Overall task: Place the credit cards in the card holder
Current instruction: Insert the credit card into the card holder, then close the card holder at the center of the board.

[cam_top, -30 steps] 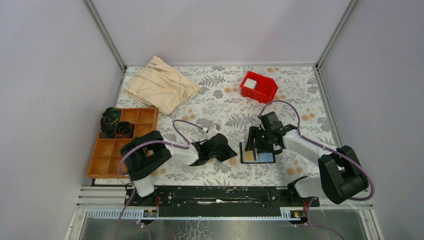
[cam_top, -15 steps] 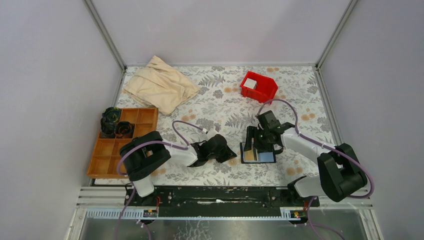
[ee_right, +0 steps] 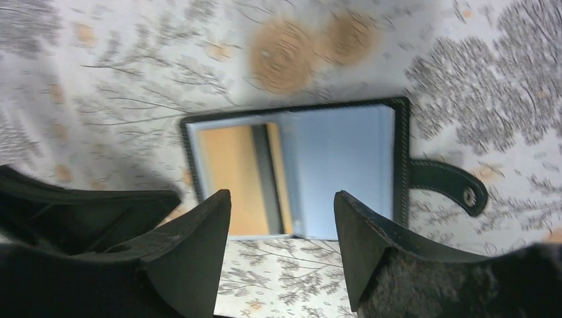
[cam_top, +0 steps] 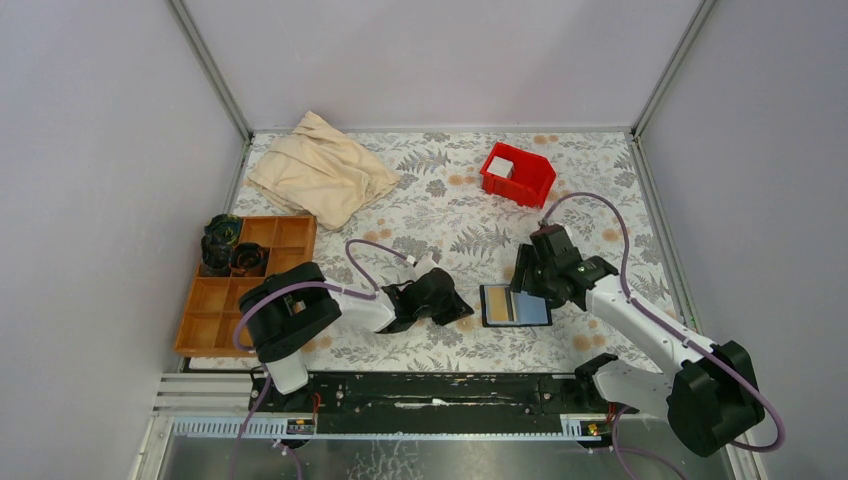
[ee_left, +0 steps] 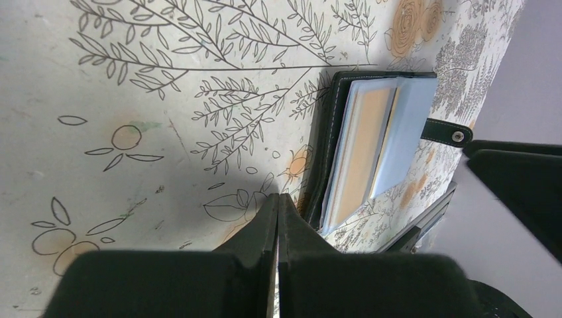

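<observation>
- At the far left, a brown compartment tray (cam_top: 210, 320) with thin walls and square cells lies on the flower-printed surface (cam_top: 450, 200). A few dark round pieces (cam_top: 228, 250) sit in its far cells.
- Behind the tray, a beige cloth (cam_top: 320, 168) lies crumpled in soft, loose folds.
- The left tool (cam_top: 460, 310) lies low on the surface. Its two black fingers (ee_left: 262, 225) are clenched flat against each other with nothing between them, and their tip is just beside the card holder's left edge.
- The card holder (cam_top: 515, 306) is black and leather-like with a stitched rim. It lies opened flat near the front middle of the surface, between the two tools.
- A tan card (ee_right: 232, 172) shows in its left half and a smooth pale blue card (ee_right: 338, 159) in its right half, with a dark strip between them.
- A rounded clasp tab (ee_right: 450, 185) with a small metal stud sticks out from the blue side.
- The right tool (cam_top: 528, 278) is over the holder's far right part. Its wedge-shaped fingers (ee_right: 199, 232) are spread wide, released and holding nothing. They do not touch the holder.
- Farther back, a boxy red plastic bin (cam_top: 535, 185) holds a small white block (cam_top: 500, 166).
</observation>
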You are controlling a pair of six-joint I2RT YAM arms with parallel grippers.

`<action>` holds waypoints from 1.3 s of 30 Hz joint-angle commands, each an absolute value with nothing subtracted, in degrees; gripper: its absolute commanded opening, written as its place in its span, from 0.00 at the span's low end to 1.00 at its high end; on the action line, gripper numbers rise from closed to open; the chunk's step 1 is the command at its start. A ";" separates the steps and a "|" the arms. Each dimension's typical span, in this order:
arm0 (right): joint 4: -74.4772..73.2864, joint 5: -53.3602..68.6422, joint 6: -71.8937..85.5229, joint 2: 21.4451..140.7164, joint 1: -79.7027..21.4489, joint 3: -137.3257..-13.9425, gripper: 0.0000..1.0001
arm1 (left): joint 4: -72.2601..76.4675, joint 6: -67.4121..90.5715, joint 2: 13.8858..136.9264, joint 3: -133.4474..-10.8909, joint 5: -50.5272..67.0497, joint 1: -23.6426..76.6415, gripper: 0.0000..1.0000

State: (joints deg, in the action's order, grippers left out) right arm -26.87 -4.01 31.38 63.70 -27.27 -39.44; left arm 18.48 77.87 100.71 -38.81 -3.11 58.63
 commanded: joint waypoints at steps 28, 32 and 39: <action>-35.12 -26.98 50.98 61.83 -25.01 -33.31 0.83 | 1.55 69.06 106.57 -33.74 3.42 59.11 0.00; -31.91 -26.98 50.28 64.15 -22.99 -32.86 0.82 | 1.62 68.32 106.62 -33.59 4.29 58.59 0.00; -25.26 -26.15 47.26 63.13 -21.31 -30.18 0.67 | 2.46 68.13 106.44 -32.44 5.10 57.39 0.00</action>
